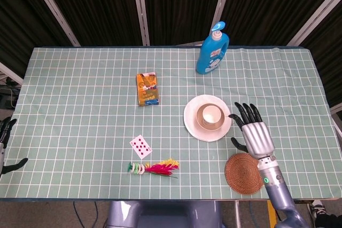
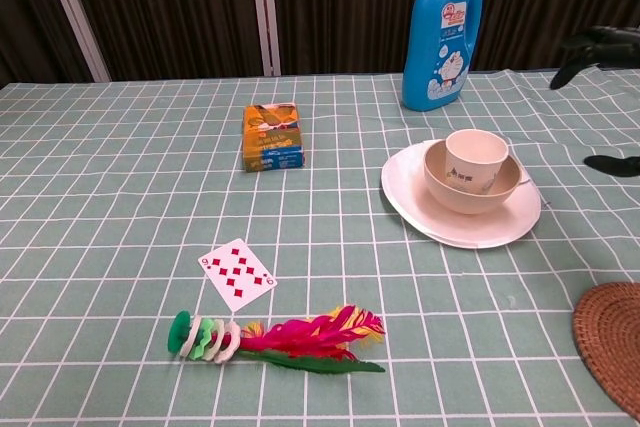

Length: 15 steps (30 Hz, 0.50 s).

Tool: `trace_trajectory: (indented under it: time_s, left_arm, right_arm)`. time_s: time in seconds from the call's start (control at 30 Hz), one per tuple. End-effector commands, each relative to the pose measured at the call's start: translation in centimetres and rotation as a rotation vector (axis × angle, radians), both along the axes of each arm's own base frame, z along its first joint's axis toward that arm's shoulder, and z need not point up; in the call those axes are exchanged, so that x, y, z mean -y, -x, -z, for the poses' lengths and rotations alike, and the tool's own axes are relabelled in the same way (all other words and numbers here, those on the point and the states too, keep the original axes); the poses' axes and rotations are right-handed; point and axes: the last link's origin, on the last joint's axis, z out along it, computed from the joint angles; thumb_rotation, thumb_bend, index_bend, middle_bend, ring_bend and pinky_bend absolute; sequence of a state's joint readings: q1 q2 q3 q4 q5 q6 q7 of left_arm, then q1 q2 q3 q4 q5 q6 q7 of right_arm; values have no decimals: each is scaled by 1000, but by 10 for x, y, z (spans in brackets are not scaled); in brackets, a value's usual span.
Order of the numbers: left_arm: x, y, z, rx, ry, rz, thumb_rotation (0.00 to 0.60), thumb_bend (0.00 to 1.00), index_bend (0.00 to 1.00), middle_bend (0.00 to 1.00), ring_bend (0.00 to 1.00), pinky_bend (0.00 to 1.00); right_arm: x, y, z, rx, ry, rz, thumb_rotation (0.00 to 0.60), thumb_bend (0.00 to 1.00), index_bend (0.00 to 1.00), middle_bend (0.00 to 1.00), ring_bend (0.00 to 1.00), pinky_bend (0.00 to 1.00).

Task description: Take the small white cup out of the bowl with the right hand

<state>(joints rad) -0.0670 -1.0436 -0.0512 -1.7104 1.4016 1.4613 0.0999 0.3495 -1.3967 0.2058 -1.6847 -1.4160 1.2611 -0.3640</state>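
Your right hand [image 1: 255, 135], fingers spread and holding nothing, hovers apart from the small white cup [image 1: 211, 114], upright in the bowl [image 1: 202, 121] at its 10 o'clock.

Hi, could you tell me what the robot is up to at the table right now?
It means to lift the small white cup out of the bowl, which sits on a white plate. The right hand hovers open just right of the plate, touching nothing. The left hand waits at the table's left edge.
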Motion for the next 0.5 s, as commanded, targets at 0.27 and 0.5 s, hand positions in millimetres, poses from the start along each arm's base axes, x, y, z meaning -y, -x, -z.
trace_trajectory:
  time_s: [0.27,0.5]
  left_arm:
    - [-1,1,-1,9,1,-2,600,0,0,0,0,0]
    - [-1,1,-3,19,-2,0,600,0,0,0,0,0]
  right_arm:
    - [38,-30,40,22,-33,23,600,238,384,95,0,0]
    - [46,-29,56,14,-51,54,600,262,408,109,0,0]
